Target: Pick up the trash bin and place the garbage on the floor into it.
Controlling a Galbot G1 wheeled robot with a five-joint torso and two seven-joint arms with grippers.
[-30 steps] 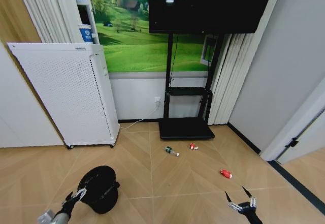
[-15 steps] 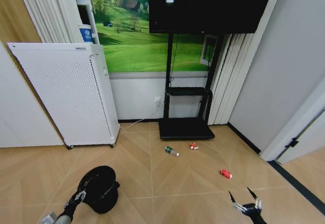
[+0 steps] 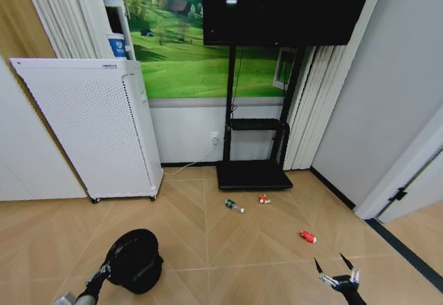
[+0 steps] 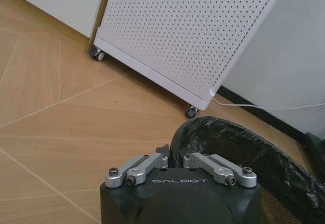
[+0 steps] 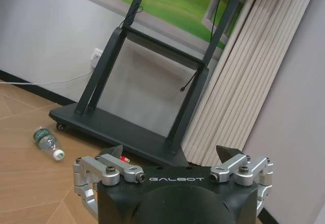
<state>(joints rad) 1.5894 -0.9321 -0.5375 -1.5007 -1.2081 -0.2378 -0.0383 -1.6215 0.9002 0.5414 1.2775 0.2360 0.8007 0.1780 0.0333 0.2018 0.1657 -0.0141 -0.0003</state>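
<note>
A round black bin (image 3: pixel 136 261) with a crinkled glossy bag liner stands on the near left of the tan herringbone floor (image 3: pixel 208 236). The left gripper (image 3: pixel 105 270) is closed on the bin's near rim and sits slightly lower than a second ago. At near right, the right gripper (image 3: pixel 336 272) hangs spread wide, holding nothing. Farther off lie a clear plastic bottle (image 3: pixel 234 206) and two small red scraps (image 3: pixel 308 236) before a flat black stand (image 3: pixel 252 174).

A white perforated cabinet (image 3: pixel 93 128) on wheels stands at the left. A black TV (image 3: pixel 284 7) on its stand (image 3: pixel 252 173) occupies upper centre, before a green landscape mural (image 3: pixel 180 49).
</note>
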